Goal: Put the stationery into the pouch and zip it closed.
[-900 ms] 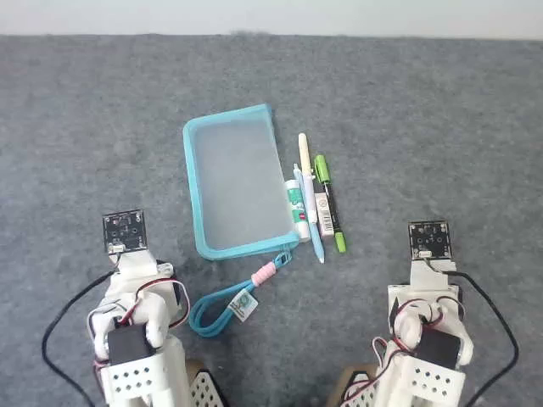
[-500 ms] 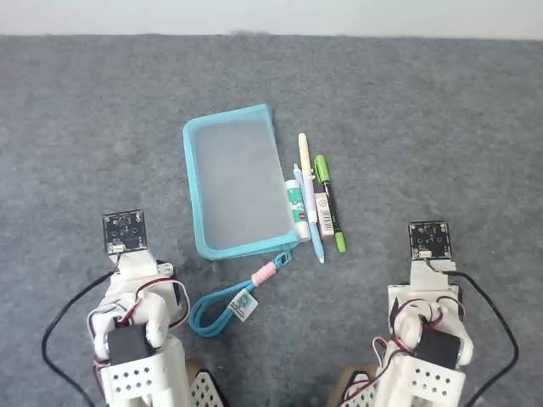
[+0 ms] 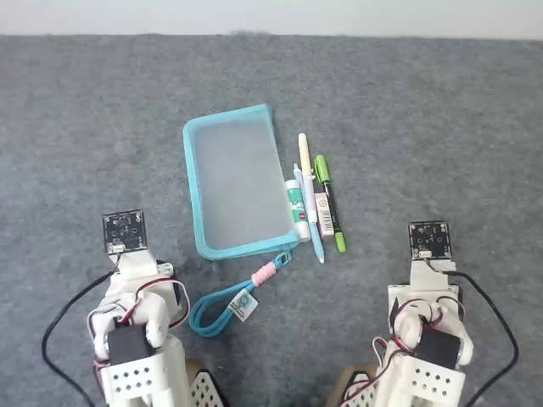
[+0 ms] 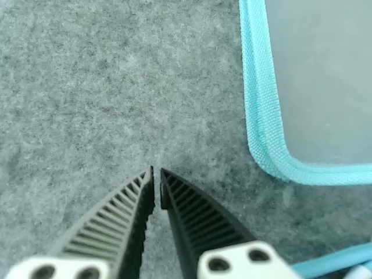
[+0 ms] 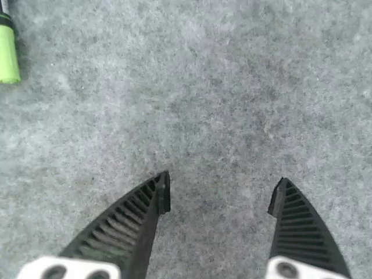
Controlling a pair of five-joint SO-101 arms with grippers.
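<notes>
Pouch [image 3: 237, 191]: flat on bench [image 3: 441, 110], seemingly empty.
Stationery [image 3: 316, 199]: lined up just beside pouch's long edge, handy for loading.
Left gripper [image 4: 156, 180]: pressed together, near pouch corner.
Right gripper [image 5: 222, 195]: spread, on stationery's far side from pouch, likely readied for picking.

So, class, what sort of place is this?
Probably a robotics lab bench: a left arm and right arm sit side by side at a grey fabric-topped table, with a teal pouch and pens laid out ahead.

White arms [image 3: 140, 373] carry black ribbed tools [image 4: 157, 172] and cables [image 3: 46, 343].
</notes>
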